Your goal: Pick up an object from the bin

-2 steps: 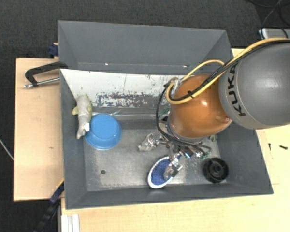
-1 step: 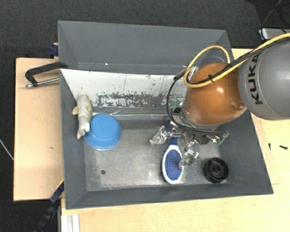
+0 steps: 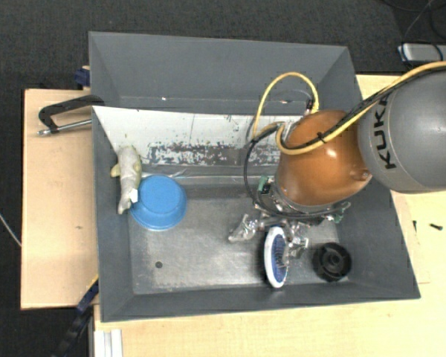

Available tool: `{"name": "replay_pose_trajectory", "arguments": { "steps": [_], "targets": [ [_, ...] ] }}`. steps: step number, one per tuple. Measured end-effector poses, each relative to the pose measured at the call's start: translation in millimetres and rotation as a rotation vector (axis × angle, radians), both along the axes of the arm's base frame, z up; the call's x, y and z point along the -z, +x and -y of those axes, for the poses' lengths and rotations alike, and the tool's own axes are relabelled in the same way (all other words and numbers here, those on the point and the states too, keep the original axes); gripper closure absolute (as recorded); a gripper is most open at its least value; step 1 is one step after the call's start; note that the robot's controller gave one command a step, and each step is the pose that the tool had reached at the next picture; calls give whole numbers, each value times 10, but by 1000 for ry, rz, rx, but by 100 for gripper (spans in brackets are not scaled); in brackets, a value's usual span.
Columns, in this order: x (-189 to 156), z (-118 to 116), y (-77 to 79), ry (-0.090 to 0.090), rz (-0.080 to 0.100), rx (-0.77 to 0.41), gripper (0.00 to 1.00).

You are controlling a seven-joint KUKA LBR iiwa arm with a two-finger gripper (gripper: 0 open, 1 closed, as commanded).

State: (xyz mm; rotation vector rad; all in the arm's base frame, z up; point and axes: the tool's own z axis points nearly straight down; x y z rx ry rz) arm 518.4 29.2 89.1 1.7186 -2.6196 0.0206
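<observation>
We see the blue-and-white oval brush (image 3: 276,262) lying by the front wall of the bin (image 3: 208,277), right of centre. The gripper (image 3: 272,238) hangs over its upper end, fingers (image 3: 244,230) spread and released. A black round knob (image 3: 331,262) sits just beside the brush, and a blue cup (image 3: 159,201) lies well apart on the left.

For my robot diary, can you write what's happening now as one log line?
jaws: over blue-white brush, bin front | beside: black round thing | left: blue cup
</observation>
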Motion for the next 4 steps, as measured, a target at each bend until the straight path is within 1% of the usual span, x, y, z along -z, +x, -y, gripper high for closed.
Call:
{"name": "replay_pose_trajectory", "arguments": {
  "steps": [1, 2, 3, 4],
  "targets": [
    [164, 488, 791, 18, 4, 0, 0],
    [121, 506, 798, 10, 6, -4, 100],
    [-60, 494, 815, 18, 8, 0, 100],
    [-695, 479, 841, 18, 13, 4, 100]
  ]
}}
